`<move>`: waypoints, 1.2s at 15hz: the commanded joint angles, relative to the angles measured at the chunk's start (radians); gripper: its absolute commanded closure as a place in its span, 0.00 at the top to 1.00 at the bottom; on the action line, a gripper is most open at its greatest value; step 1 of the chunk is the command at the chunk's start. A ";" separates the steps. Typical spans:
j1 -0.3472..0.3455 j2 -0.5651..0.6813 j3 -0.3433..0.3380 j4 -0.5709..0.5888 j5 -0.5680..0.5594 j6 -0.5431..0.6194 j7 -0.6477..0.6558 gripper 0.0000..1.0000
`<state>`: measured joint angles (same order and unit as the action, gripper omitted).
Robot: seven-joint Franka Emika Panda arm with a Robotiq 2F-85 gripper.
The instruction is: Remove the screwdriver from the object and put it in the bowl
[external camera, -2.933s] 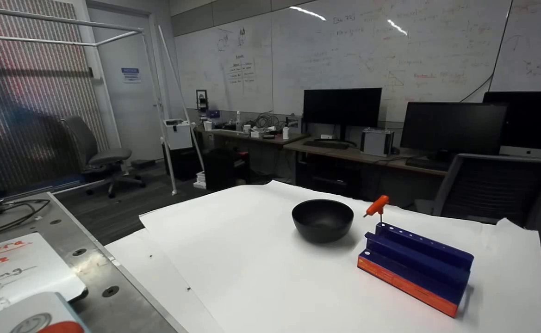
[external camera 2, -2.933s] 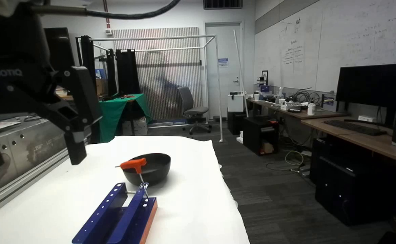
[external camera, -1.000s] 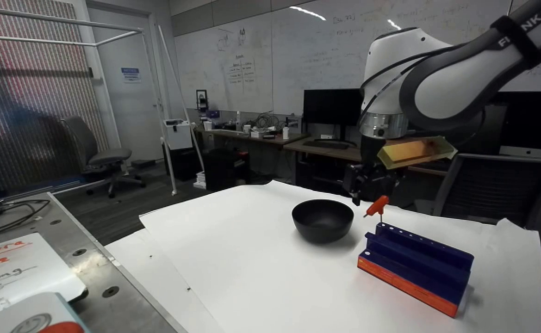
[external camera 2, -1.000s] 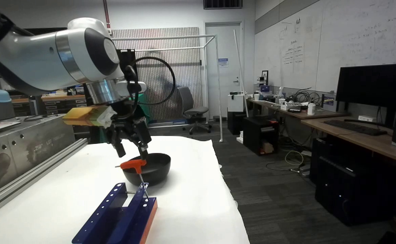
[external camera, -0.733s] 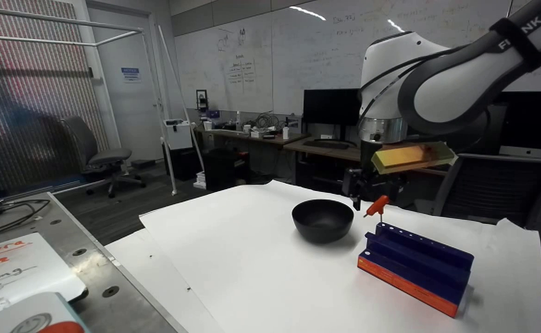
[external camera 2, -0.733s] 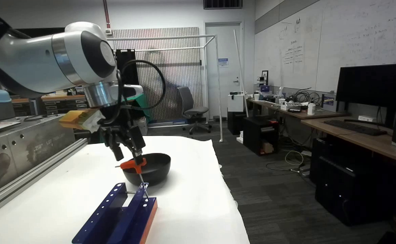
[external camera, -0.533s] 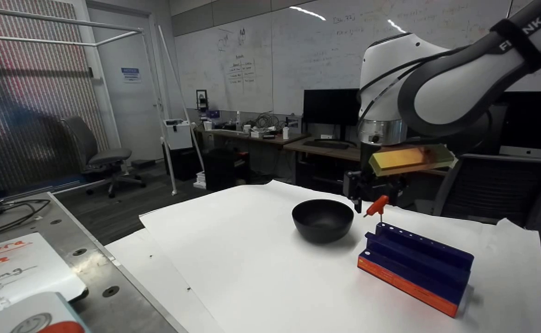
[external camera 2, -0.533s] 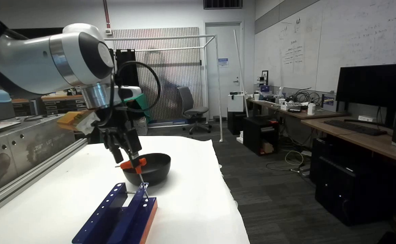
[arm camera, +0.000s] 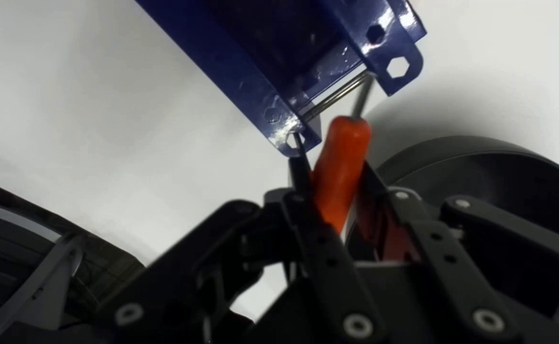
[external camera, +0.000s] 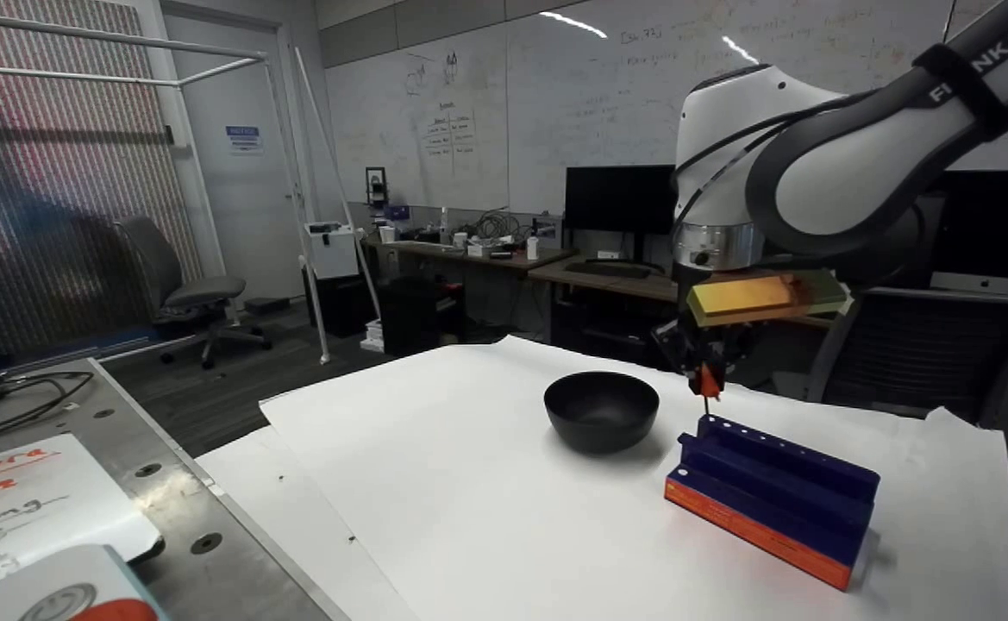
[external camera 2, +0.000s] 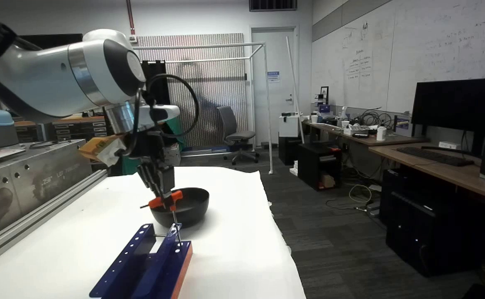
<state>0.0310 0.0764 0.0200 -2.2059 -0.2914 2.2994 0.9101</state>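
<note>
The screwdriver (arm camera: 340, 162) has an orange T-shaped handle, and my gripper (arm camera: 335, 173) is shut on it, one finger on each side. Its thin shaft still runs down into a hole at the end of the blue rack, the object (external camera: 771, 504), as an exterior view shows with the shaft (external camera 2: 176, 218) below the handle. The rack lies on white paper, its orange-red side visible. The black bowl (external camera: 600, 424) stands beside the rack's end, appearing to the right of my fingers in the wrist view. The shaft's lower tip is hard to make out.
White paper (external camera: 469, 517) covers the table. A metal surface (external camera: 202, 509) with bolts lies along one side. A yellow block (external camera 2: 101, 147) is fixed to my wrist. Desks with monitors (external camera: 637, 200) and a chair (external camera: 926, 354) stand beyond the table.
My gripper has come down over the handle, and its fingers have closed on it. The handle has turned and shifted slightly. The rack has moved very slightly; the bowl stays put.
</note>
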 commanded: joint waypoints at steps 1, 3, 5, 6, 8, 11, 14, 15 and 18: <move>-0.003 -0.014 -0.029 -0.005 -0.047 0.001 0.040 0.08; -0.009 -0.020 -0.040 -0.009 -0.045 -0.003 0.035 0.14; -0.009 -0.045 -0.043 -0.016 -0.035 -0.019 0.012 0.14; -0.006 -0.074 -0.039 -0.021 -0.033 -0.037 -0.006 0.14; 0.005 -0.146 -0.026 -0.025 -0.056 -0.087 -0.013 0.14; 0.010 -0.233 0.011 -0.004 -0.069 -0.164 -0.047 0.14; 0.002 -0.284 0.059 0.007 -0.135 -0.109 -0.069 0.14; -0.005 -0.282 0.080 0.007 -0.185 -0.088 -0.048 0.14; -0.019 -0.228 0.128 -0.003 -0.376 0.009 0.010 0.13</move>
<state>0.0355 -0.1980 0.1060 -2.2021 -0.5155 2.2140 0.8688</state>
